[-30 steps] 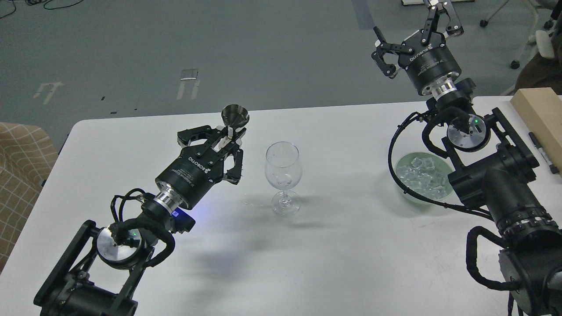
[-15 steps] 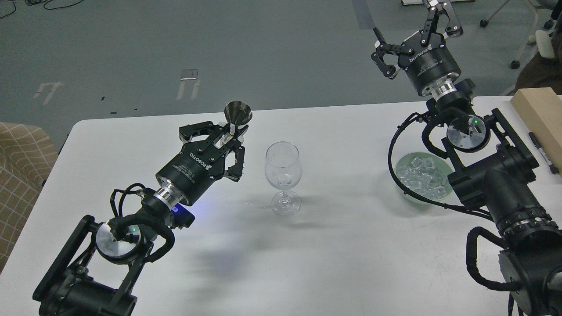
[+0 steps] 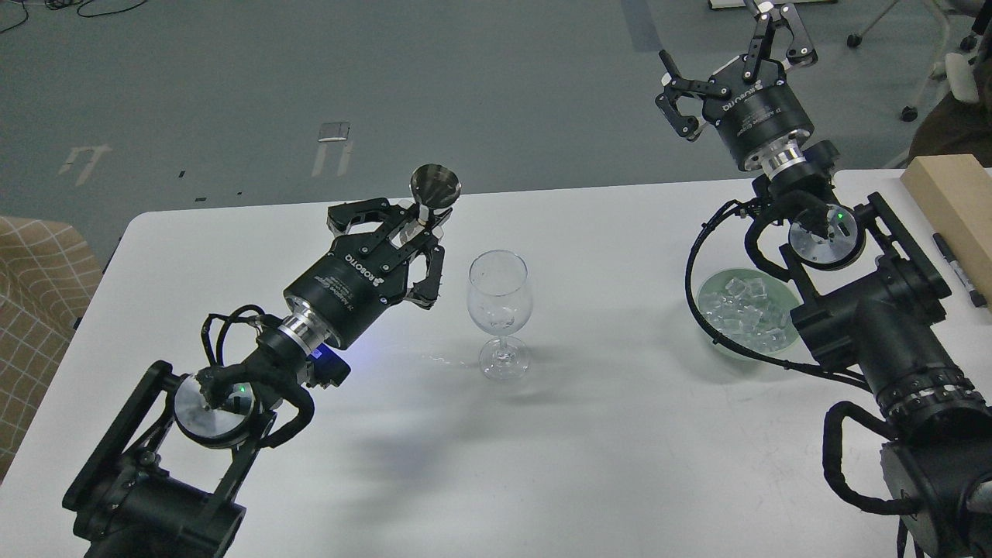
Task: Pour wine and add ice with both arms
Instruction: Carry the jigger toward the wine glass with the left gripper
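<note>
Wine glass (image 3: 499, 310) stands upright at the centre of the white worktop (image 3: 604, 434); bowl looks empty apart from a faint clear trace low inside, cannot tell what.

Left tool (image 3: 415, 225), at 10 o'clock of the glass and just beside its rim, is clenched on the stem of a small metal measuring cup (image 3: 435, 184). The cup's mouth faces up and away, above and left of the rim, not yet over it.

Judgement: pour step in hand. To do it well, bring the cup's lip over the middle of the bowl before tipping, tip slowly, and keep the lower fingers (image 3: 428, 283) off the glass wall; a side nudge would topple so tall-stemmed a piece.

Ice (image 3: 745, 314): clear cubes heaped in a pale green bowl (image 3: 707, 298) at 3 o'clock, well apart from the glass.

Right tool (image 3: 736, 58) is raised beyond the far worktop edge at 1 o'clock, fingers spread, holding nothing. The right arm's elbow and cable loop (image 3: 692, 271) overlap the bowl's near side in this view and may hamper the reach for ice.

Wooden block (image 3: 949, 201) and marker pen (image 3: 957, 267) at the right edge; not in the way.
</note>
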Motion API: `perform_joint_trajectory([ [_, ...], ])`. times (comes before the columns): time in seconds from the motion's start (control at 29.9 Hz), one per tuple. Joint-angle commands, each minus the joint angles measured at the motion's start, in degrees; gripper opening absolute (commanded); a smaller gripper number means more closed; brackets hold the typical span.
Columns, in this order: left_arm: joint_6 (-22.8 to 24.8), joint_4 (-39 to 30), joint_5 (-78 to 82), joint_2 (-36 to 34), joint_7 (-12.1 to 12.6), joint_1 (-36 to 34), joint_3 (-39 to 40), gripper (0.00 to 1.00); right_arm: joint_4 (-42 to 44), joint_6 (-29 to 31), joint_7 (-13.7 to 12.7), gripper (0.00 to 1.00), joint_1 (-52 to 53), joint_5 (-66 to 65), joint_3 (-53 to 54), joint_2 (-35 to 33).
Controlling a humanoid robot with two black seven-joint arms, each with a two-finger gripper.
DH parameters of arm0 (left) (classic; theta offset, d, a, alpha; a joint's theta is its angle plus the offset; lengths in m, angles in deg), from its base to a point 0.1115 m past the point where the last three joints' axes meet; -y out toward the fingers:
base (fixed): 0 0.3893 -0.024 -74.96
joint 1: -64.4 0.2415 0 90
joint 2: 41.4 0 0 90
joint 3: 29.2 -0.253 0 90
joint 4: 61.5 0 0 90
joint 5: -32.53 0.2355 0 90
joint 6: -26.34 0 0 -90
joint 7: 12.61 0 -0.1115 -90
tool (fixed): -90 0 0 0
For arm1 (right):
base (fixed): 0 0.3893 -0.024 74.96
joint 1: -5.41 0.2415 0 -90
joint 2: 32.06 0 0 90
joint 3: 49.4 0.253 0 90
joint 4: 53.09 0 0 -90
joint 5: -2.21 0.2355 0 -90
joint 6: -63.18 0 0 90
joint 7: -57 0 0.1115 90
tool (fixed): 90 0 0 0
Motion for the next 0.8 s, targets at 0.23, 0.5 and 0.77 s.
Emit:
perform_joint_trajectory([
  [0.23,-0.80,0.26,0.00,0.09,1.17,-1.53,-0.13,0.21,0.00,0.00,0.00,1.00,0.00,0.00,0.00,0.00],
  [0.5,-0.71,0.53,1.84,-0.52,1.17,-3.37,-2.15,0.21,0.00,0.00,0.00,1.00,0.00,0.00,0.09,0.00],
  [0.77,-0.62,0.53,2.55,-1.32,1.09,-3.64,-2.59,0.21,0.00,0.00,0.00,1.00,0.09,0.00,0.09,0.00],
])
